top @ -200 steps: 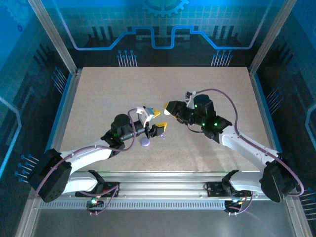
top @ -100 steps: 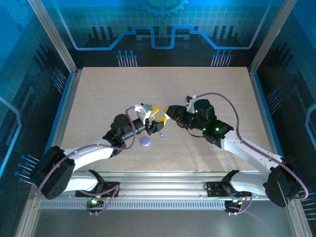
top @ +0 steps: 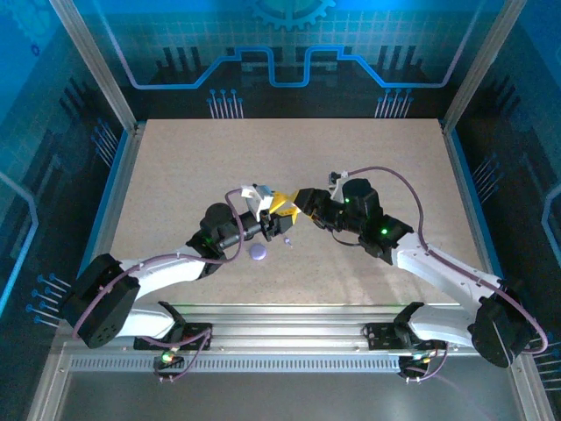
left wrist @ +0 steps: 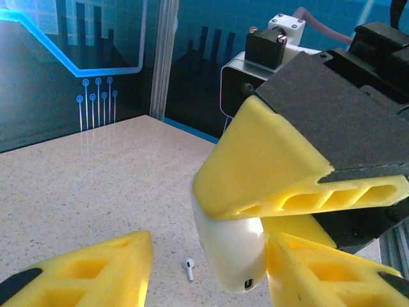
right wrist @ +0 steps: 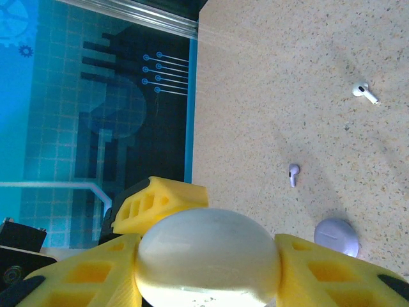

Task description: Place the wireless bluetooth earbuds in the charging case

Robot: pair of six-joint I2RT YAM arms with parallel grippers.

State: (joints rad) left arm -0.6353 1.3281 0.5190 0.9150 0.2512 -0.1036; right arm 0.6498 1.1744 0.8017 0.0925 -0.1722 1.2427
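Observation:
The white half of the charging case (right wrist: pixel 208 256) is clamped between my right gripper's (right wrist: pixel 208 263) yellow fingers, held above the table. My left gripper (left wrist: pixel 209 256) meets it from the other side. Its jaws stand open around the white case (left wrist: pixel 233 252), the right finger against it and the left finger (left wrist: pixel 83 268) still a gap away. The lavender half (top: pixel 259 253) lies flat on the table below. A purple earbud (right wrist: pixel 293 174) lies near it, and a white earbud (right wrist: pixel 365 93) rests further off. Between my left fingers the white earbud (left wrist: pixel 189 268) is visible on the table.
Both grippers (top: pixel 287 212) meet over the table's middle, left gripper (top: pixel 280 221) just left of right gripper (top: pixel 295 203). The lavender half (right wrist: pixel 337 236) sits below the left gripper. Metal frame posts and blue walls ring the speckled table (top: pixel 175 167).
My right gripper has held the white case almost still at the left gripper. The left gripper's jaws have narrowed around the case. The lavender half and earbuds have stayed put.

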